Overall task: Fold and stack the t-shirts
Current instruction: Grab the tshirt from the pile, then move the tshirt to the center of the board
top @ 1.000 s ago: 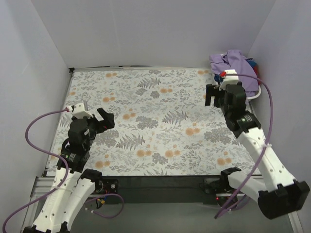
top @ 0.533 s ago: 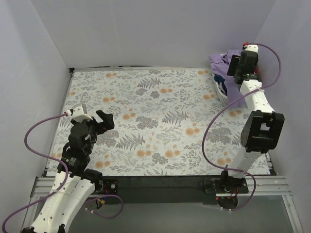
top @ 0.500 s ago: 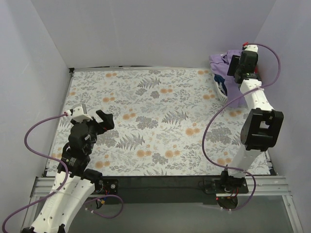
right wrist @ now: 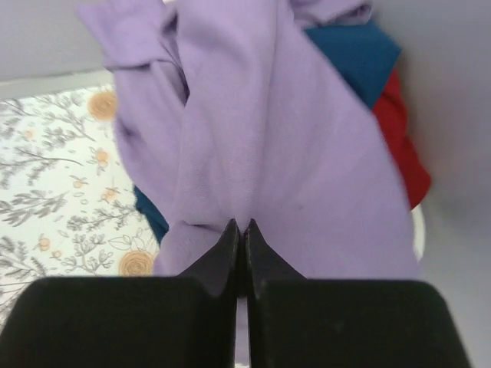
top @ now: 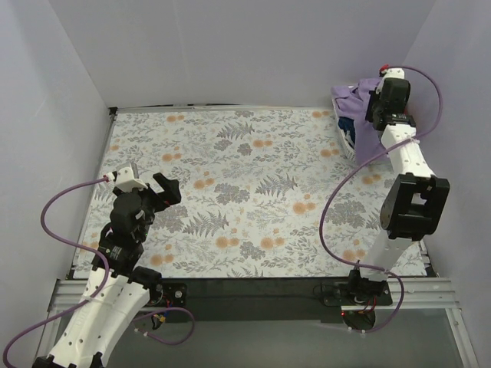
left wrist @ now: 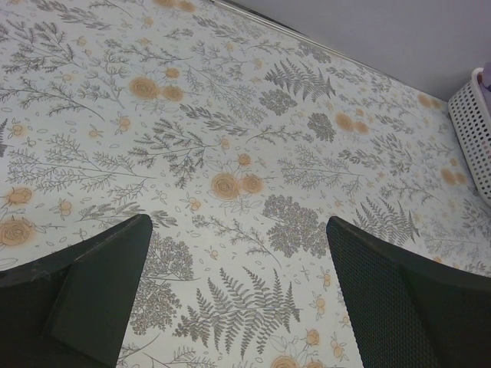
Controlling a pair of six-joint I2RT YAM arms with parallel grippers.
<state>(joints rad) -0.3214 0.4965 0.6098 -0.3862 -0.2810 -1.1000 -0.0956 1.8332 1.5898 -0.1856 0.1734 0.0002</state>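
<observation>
The t-shirts lie heaped in the white basket [top: 349, 146] at the back right corner. The lavender t-shirt [right wrist: 261, 138] is on top [top: 354, 93] and hangs over the rim. Under it show a blue t-shirt [right wrist: 353, 50] and a red t-shirt [right wrist: 399, 146]. My right gripper [right wrist: 240, 228] is shut, and its tips pinch a fold of the lavender cloth; in the top view it [top: 376, 103] reaches over the basket. My left gripper [left wrist: 238, 253] hovers open above the floral table cover [left wrist: 230, 115], holding nothing, at the left of the table [top: 149, 184].
The basket's perforated wall [left wrist: 472, 126] appears at the right edge of the left wrist view. Grey walls close in the table on the left, back and right. The right arm's purple cable [top: 337, 199] loops over the table's right side.
The right arm swung from over the table's right side up to the basket, and its jaws closed on the lavender cloth. The left arm barely moved.
</observation>
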